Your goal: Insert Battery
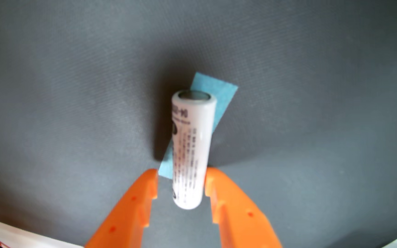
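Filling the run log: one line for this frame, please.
phase: pre-grasp | gripper: open, fingers either side of battery | battery: upright in front of blue tape on grey mat | holder: not in view

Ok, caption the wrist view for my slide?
Open orange gripper straddling a white battery upright in front of blue tape, grey mat.
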You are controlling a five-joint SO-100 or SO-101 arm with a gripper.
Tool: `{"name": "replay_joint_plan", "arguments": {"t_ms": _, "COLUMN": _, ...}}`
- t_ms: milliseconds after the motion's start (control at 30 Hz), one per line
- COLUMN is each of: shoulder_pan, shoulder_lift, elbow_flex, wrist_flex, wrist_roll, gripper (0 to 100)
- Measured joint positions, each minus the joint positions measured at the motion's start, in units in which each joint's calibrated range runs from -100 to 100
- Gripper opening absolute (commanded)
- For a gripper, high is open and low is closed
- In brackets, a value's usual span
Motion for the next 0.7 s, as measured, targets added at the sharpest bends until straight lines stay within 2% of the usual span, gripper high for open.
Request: {"name": "replay_joint_plan", "arguments": {"t_ms": 700, "shoulder_pan": 0.0, "shoulder_lift": 2.6, "elbow_flex": -0.9, "wrist_flex": -0.1, "wrist_roll": 1.0, "gripper": 11}}
